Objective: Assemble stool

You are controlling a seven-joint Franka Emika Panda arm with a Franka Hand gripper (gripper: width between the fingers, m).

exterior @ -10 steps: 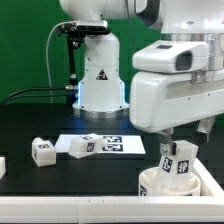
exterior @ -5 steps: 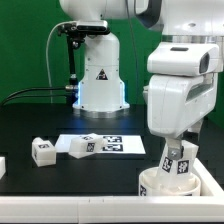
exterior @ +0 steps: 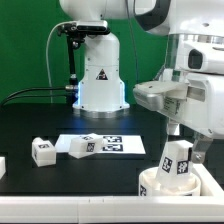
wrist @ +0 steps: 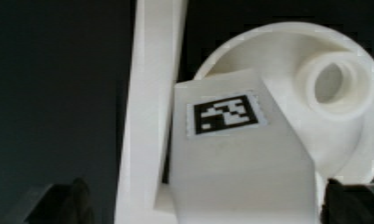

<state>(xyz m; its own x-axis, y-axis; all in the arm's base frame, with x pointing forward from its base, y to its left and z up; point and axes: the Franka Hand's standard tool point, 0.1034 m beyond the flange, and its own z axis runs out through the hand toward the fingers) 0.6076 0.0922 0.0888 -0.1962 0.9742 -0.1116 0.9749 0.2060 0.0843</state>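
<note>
The white round stool seat (exterior: 160,186) lies at the exterior view's lower right. One tagged white leg (exterior: 178,160) stands upright in it. My gripper (exterior: 188,142) hangs just above and around the top of this leg. In the wrist view the leg (wrist: 228,120) lies between my dark fingertips (wrist: 59,205), with a gap on one side, over the seat (wrist: 264,50) and its round socket (wrist: 335,85). The jaws look open and not clamped. Two loose tagged legs (exterior: 42,152) (exterior: 84,146) lie on the black table at the exterior view's left.
The marker board (exterior: 115,143) lies mid-table by the loose legs. A white part (exterior: 2,165) shows at the exterior view's left edge. A white flat bar (wrist: 157,100) runs beside the seat. The robot base (exterior: 100,75) with cables stands behind.
The wrist has turned about the standing leg. More of the leg shows now. The loose legs have not moved.
</note>
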